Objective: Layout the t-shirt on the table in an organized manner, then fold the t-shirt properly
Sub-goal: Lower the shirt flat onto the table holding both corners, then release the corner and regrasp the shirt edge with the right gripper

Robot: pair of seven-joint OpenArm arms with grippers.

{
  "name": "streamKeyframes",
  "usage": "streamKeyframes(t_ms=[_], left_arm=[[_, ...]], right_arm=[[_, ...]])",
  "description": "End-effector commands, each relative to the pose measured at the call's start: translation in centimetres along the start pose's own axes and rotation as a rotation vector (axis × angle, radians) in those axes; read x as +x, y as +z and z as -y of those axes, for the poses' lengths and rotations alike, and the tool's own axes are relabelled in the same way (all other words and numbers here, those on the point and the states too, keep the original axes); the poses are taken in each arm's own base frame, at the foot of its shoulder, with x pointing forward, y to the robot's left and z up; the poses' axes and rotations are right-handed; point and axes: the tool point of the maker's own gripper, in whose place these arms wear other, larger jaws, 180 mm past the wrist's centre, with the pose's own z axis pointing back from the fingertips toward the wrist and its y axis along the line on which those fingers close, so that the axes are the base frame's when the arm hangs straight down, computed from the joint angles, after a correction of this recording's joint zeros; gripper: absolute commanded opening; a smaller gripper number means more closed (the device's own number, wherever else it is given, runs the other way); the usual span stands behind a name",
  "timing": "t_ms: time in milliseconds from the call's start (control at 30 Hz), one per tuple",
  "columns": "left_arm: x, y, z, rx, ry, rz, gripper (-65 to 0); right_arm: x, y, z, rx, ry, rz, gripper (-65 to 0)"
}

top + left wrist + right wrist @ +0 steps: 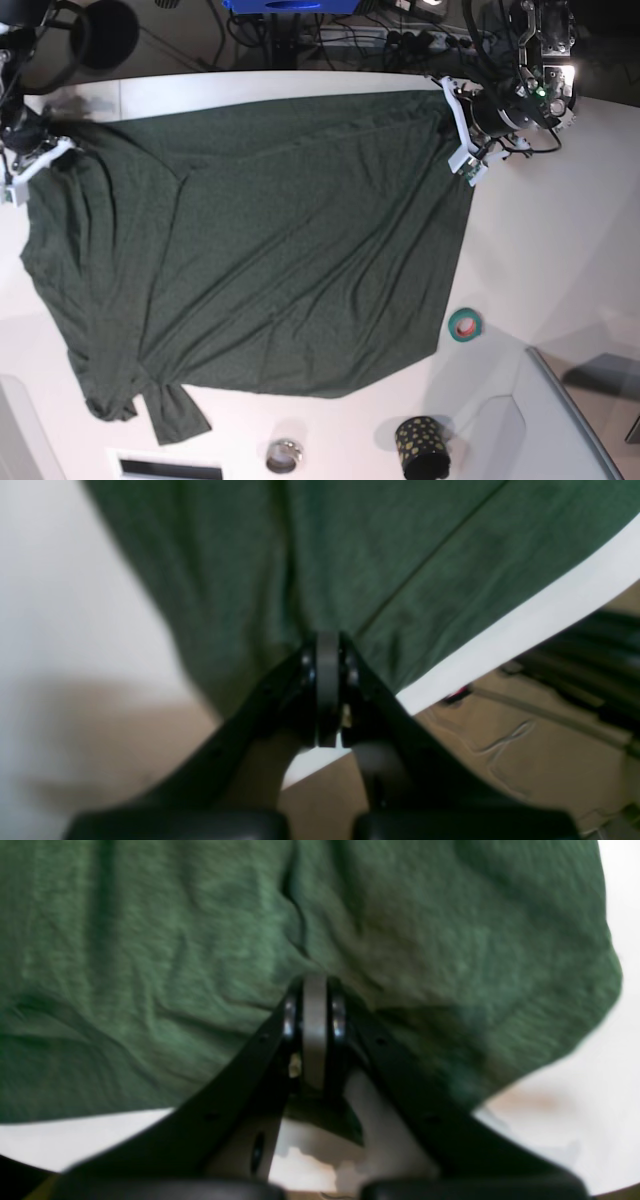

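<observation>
Two grippers pinched the t-shirt [270, 250] at the desk's [560, 230] far edge.
The left gripper [327, 645] and right gripper [315, 985] were each pressed together on green fabric spreading ahead of them.

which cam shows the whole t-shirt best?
Base. It shows the t-shirt spread across the table, all edges and the bunched sleeve visible. Left wrist shows only fabric by the table edge at the left claw; right wrist only wrinkled cloth at the right claw.
</observation>
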Motion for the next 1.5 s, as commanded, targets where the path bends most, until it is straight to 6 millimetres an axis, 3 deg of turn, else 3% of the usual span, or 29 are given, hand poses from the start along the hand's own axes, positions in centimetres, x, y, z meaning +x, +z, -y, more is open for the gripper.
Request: streamKeyframes(t_ms=[0, 133, 267, 367, 467, 600, 733, 867, 1000, 1100, 1233, 1367, 1467], left_arm=[[-0.3, 0.1, -0.4, 0.004, 0.002, 0.005, -65.0], [-1.7, -0.9, -0.2, -0.022, 0.043, -0.006, -65.0], [-2.0, -1.1, -0.2, -0.026, 0.053, -0.007, -65.0], [-1.5, -0.6, -0.6, -0.009, 0.045, 0.008, -65.0], [-2.2, 1.4, -3.4, 0.073, 0.083, 0.021, -65.0], [-4.5, 5.2, -8.9, 0.235, 0.174, 0.025, -65.0], [-6.1, 8.7, -12.7, 0.371, 0.241, 0.032, -65.0], [-7.3, 10.1, -13.9, 0.421, 0.288, 0.033, -65.0], [-8.9, 10.4, -14.4, 0.436, 0.343, 0.019, -65.0], [-11.1, 11.1, -15.2, 0.465, 0.411, 0.002, -65.0], [-13.6, 12.2, -16.3, 0.5, 0.483, -0.018, -65.0], [-15.2, 13.2, -16.7, 0.519, 0.5, -0.044, -65.0], [-15.4, 13.3, -16.6, 0.52, 0.496, -0.053, -65.0]], right_arm=[[1.7, 0.6, 0.9, -0.014, 0.014, 0.054, -64.4], [0.1, 0.5, 2.6, -0.089, 0.073, -0.002, -64.4], [-1.1, 0.1, 2.5, -0.122, 0.117, -0.039, -64.4], [-0.5, 0.7, 3.0, -0.142, 0.099, -0.011, -64.4], [1.2, 2.0, 2.9, -0.151, 0.123, 0.049, -64.7], [3.2, 3.8, -1.9, -0.026, 0.31, 0.129, -64.2], [3.5, 3.2, -7.9, 0.062, 0.548, 0.1, -62.4], [2.0, 1.2, -14.0, 0.102, 0.75, 0.049, -49.5], [1.9, 0.0, -17.8, 0.084, 0.788, 0.063, -34.4], [1.5, -0.6, -19.5, 0.09, 0.803, 0.053, -27.8], [0.6, -1.9, -20.1, 0.111, 0.768, 0.016, -25.8], [1.3, -2.3, -18.5, 0.028, 0.663, 0.032, -25.8], [1.5, -2.4, -18.4, 0.017, 0.64, 0.04, -25.8]])
